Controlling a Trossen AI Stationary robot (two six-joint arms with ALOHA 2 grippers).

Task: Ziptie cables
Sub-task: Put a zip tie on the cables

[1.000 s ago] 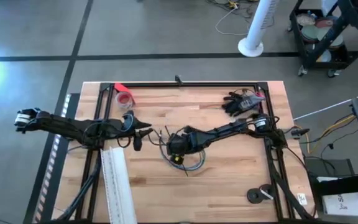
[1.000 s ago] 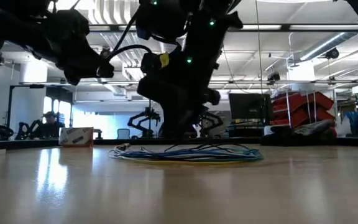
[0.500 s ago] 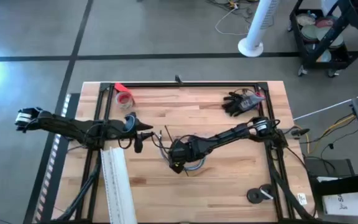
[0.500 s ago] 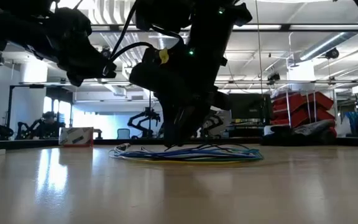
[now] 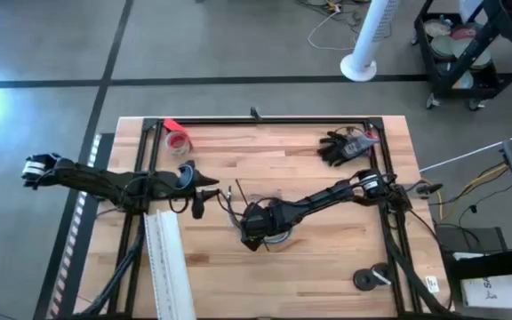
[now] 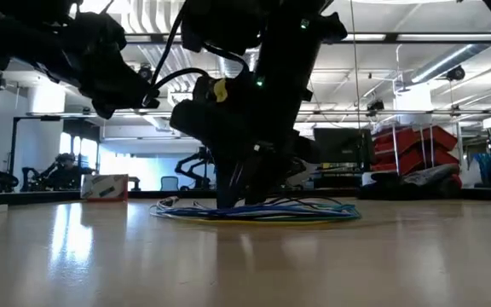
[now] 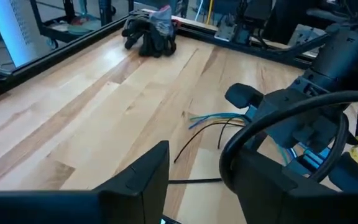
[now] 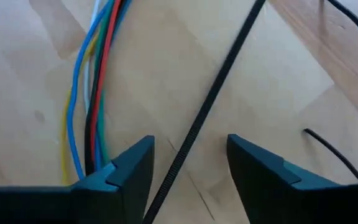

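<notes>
The cables (image 6: 254, 211) lie in a flat coil of blue, green, yellow and red wires on the wooden table, also seen in the high view as cables (image 5: 278, 236). My right gripper (image 8: 188, 165) is open and down at the coil's left side, also seen as my right gripper (image 5: 254, 231). A black zip tie (image 8: 213, 102) runs slanting across the table between its fingers, and the wire bundle (image 8: 95, 93) passes beside one finger. My left gripper (image 7: 194, 180) is open, held above the table left of the coil, with nothing in it. My right gripper points down at the table with one finger on each side of the zip tie (image 8: 185, 152). I cannot tell whether either finger touches the tie, the wires or the table.
A long white strip (image 5: 169, 267) lies at the near left. A red tape roll (image 5: 178, 140) and a black glove (image 5: 343, 147) sit toward the far edge. Two small dark discs (image 5: 372, 278) lie near the right front corner. A black frame (image 5: 265, 119) borders the table.
My right gripper has gone down and toward the table's near edge, tipping steeper, until its fingertips reach the coil's left side. The cables have stayed where they were.
</notes>
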